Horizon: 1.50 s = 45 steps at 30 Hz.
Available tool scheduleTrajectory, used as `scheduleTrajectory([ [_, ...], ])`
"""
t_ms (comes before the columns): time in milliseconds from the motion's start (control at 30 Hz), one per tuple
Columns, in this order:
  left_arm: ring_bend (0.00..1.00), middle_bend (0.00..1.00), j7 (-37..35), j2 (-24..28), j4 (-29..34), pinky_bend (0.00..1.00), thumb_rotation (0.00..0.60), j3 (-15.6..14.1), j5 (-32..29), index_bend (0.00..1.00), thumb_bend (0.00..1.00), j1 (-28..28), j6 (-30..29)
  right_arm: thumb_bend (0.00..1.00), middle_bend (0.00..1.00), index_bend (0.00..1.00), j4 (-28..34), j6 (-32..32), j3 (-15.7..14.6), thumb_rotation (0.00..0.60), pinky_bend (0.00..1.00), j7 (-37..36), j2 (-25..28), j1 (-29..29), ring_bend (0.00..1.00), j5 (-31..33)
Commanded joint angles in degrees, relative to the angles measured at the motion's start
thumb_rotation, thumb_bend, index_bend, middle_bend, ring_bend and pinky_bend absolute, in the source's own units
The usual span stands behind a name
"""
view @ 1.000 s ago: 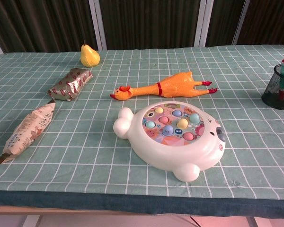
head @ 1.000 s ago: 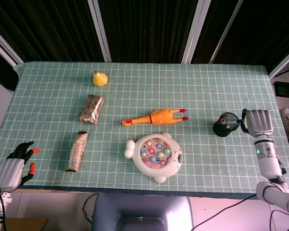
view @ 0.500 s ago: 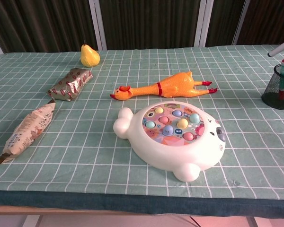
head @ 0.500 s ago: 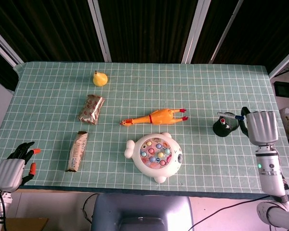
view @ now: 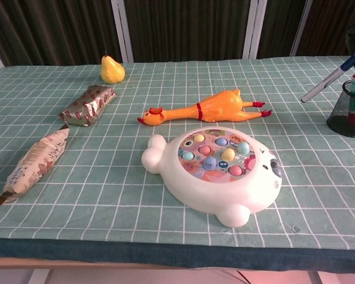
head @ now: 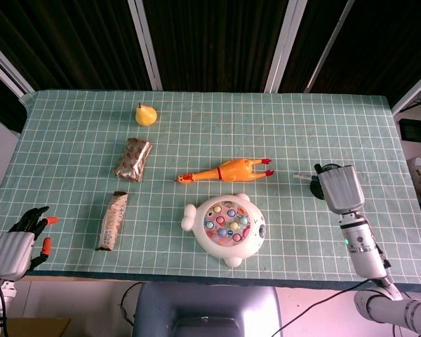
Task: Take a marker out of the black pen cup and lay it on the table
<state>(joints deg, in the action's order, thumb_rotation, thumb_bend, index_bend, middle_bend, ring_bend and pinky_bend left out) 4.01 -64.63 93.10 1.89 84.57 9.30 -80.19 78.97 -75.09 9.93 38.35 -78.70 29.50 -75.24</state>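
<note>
The black mesh pen cup (view: 347, 110) stands at the table's right side with a red marker (view: 353, 100) still upright in it. In the head view my right hand (head: 339, 188) hovers over the cup and hides most of it. This hand holds a white marker with a blue cap (view: 331, 77), lifted clear of the cup and tilted, its far end pointing left (head: 305, 176). My left hand (head: 15, 247) hangs off the table's front left corner, fingers apart and holding nothing.
A white fishing-game toy (head: 226, 227) sits front centre, with a rubber chicken (head: 224, 170) behind it. On the left lie two snack packets (head: 113, 220) (head: 133, 159), and a yellow pear (head: 146, 114) stands further back. The table's right edge is well away from the cup.
My right hand has drawn the white marker up out of the cup and carried it left, so it now covers the cup in the head view. The left hand has not moved.
</note>
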Motion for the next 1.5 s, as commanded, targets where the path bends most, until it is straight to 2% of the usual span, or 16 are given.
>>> scheduleTrajectory([
  [33,0.09,0.11,-0.22,0.08,-0.06,0.33,0.600,0.07,-0.12,0.29,0.58,-0.03,-0.01,0.94,1.00,0.84,-8.69,3.81,1.08,0.600,1.00,6.32,-6.61,3.65,1.00,3.21],
  [133,0.09,0.11,-0.43,0.15,-0.05,0.33,0.600,0.15,-0.32,0.29,0.58,0.00,0.12,0.94,1.00,0.84,-13.98,4.31,1.43,0.600,1.00,9.78,-10.02,5.18,1.00,3.85],
  [300,0.09,0.11,-0.56,0.24,-0.02,0.33,0.600,0.12,-0.18,0.29,0.58,0.01,0.10,0.94,1.00,0.84,-19.31,5.55,1.30,0.600,1.00,10.97,-13.51,6.11,1.00,4.63],
  [433,0.09,0.10,-0.58,0.26,0.00,0.33,0.600,0.07,-0.14,0.29,0.58,-0.05,0.05,0.94,1.00,0.84,-20.41,7.45,0.93,0.600,1.00,10.94,-14.37,5.95,1.00,5.86],
  [533,0.09,0.11,-0.58,0.24,0.00,0.33,0.600,0.08,-0.09,0.29,0.58,-0.08,-0.04,0.93,1.00,0.76,-20.09,8.65,1.06,0.600,1.00,10.01,-14.30,5.67,1.00,6.95],
  [700,0.09,0.10,-0.47,0.22,0.00,0.33,0.600,0.01,0.01,0.29,0.58,-0.04,0.06,0.77,1.00,0.55,-17.47,9.92,1.54,0.600,1.00,7.91,-12.57,4.95,1.00,8.52],
  [800,0.09,0.11,-0.36,0.20,0.04,0.33,0.600,-0.04,0.07,0.29,0.58,-0.02,0.12,0.62,1.00,0.40,-14.90,10.01,1.63,0.600,1.00,6.66,-10.84,4.26,1.00,9.04],
  [867,0.09,0.11,-0.30,0.21,0.07,0.33,0.600,-0.06,0.12,0.29,0.58,-0.03,0.10,0.48,1.00,0.28,-12.89,10.11,1.74,0.600,1.00,5.76,-9.52,3.72,1.00,9.53],
  [1000,0.09,0.10,-0.18,0.15,0.05,0.33,0.600,-0.08,0.17,0.29,0.58,-0.05,0.05,0.33,1.00,0.17,-6.58,10.01,2.62,0.600,0.98,1.64,-5.35,2.06,1.00,10.87],
  [1133,0.09,0.10,0.04,0.09,0.02,0.33,0.600,-0.09,0.06,0.29,0.58,0.04,0.28,0.31,1.00,0.20,2.22,10.16,3.25,0.600,0.95,-6.28,0.95,-0.27,1.00,10.41],
  [1233,0.09,0.11,0.19,-0.01,-0.07,0.33,0.600,0.01,-0.05,0.29,0.58,0.03,0.18,0.31,0.99,0.32,9.11,5.87,3.30,0.600,0.89,-15.35,6.43,-3.84,0.97,6.09],
  [1300,0.09,0.11,0.30,-0.13,-0.18,0.33,0.600,0.09,-0.16,0.29,0.58,0.06,0.18,0.31,0.91,0.41,13.41,1.25,2.64,0.600,0.84,-20.29,10.14,-7.19,0.88,2.67],
  [1433,0.09,0.10,0.64,-0.33,-0.41,0.33,0.600,0.20,-0.53,0.29,0.58,0.29,0.68,0.31,0.70,0.44,20.92,-6.84,0.08,0.600,0.75,-24.78,17.11,-14.19,0.66,-1.45],
  [1500,0.09,0.11,1.07,-0.49,-0.49,0.33,0.600,0.27,-0.84,0.29,0.58,0.35,0.84,0.31,0.58,0.43,23.50,-10.10,-1.61,0.600,0.67,-26.38,20.11,-17.70,0.52,-2.69],
])
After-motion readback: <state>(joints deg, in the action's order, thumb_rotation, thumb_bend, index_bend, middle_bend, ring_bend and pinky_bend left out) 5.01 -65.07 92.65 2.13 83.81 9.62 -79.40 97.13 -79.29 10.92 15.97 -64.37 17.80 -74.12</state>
